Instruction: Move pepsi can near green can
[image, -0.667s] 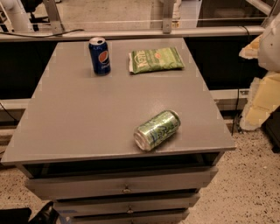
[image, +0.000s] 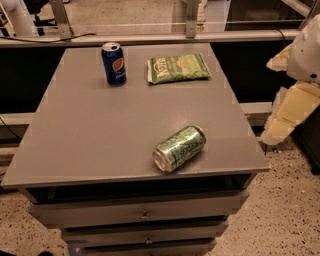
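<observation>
The pepsi can (image: 114, 63) stood upright near the desk's (image: 100, 135) far left corner, well apart from the green can (image: 179, 148). The green can lay on its side close to the front edge, toward the front right corner, with one silver end turned to the front. A green chip bag (image: 178, 68) lay flat by the far edge, just right of the pepsi can and not touching it. The gripper (image: 285, 117) hung beyond the desk's right edge, over the speckled floor and clear of both cans. It was open.
</observation>
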